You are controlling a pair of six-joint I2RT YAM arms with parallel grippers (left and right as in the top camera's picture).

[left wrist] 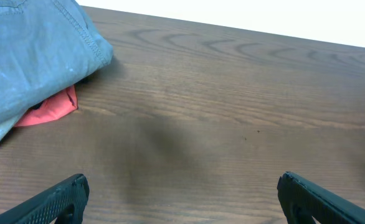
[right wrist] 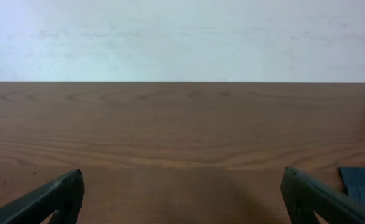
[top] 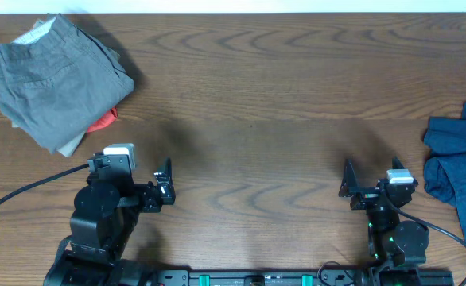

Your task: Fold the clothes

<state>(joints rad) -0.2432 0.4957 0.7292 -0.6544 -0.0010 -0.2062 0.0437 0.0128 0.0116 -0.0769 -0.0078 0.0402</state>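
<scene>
Overhead: both arms sit at the near edge of the brown wood-grain table (top: 249, 95). Left gripper (top: 165, 184) has its fingers spread wide with nothing between them; my left wrist view shows only bare wood there. Right gripper (top: 347, 181) is the same, spread and holding nothing.

Mid-grey woven cotton shorts (top: 54, 83) lie in a folded heap ahead of the left gripper and off to its left, well apart from it. A small orange-red cloth (top: 103, 121) pokes out from under the heap's edge nearest that gripper. I also see a pale bluish-white fabric strip (top: 75, 144) under it.

Dark navy-blue crumpled garments (top: 460, 159) lie to the right of the right gripper, near but not touching. Right wrist catches just a corner, low on its right.
</scene>
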